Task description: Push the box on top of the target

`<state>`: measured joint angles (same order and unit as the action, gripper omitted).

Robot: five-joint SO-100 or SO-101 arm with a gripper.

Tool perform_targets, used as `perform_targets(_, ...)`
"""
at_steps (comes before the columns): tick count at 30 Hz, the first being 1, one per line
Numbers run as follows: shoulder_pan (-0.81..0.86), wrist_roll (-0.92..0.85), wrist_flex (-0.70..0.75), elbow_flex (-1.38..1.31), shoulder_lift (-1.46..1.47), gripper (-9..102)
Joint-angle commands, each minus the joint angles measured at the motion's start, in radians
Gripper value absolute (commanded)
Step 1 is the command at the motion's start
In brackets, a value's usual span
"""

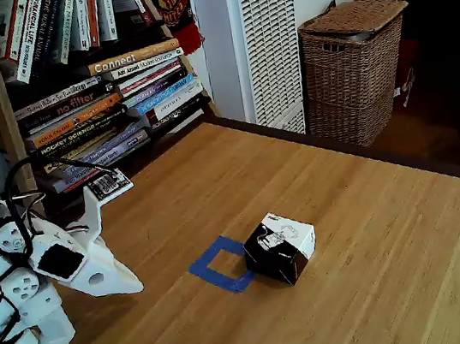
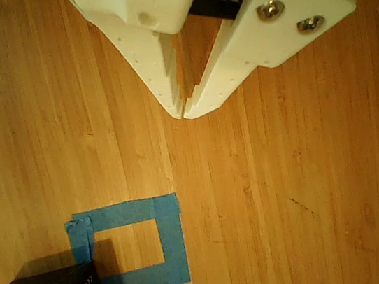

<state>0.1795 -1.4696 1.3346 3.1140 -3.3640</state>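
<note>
The box (image 1: 281,246) is a small cube with black sides and a white top printed in black, sitting flat near the middle of the bench (image 1: 377,228), turned corner-on to the fixed view. The target (image 1: 221,266), a hollow square of blue tape with wood showing inside, lies flat just beside it; the box's corner touches or overlaps one taped edge.

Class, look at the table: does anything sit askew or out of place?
Yes. The box sits beside the blue tape square, overlapping only its right edge in the fixed view, turned at an angle to it. The shut pincer hangs apart from it.
</note>
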Motion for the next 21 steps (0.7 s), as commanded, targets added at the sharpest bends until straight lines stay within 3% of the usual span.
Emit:
perform_targets(1, 0.003, 0.005, -0.002, 0.035, -0.014, 0)
perform_targets(7, 0.021, 0.064, -0.002, 0.035, -0.014, 0)
perform_targets(11, 0.057, 0.195, -0.067, 0.035, -0.014, 0)
perform_targets(15, 0.083, 0.138, -0.097, 0.032, -0.014, 0)
perform_targets(21, 0.092, 0.347, -0.16, 0.029, -0.014, 0)
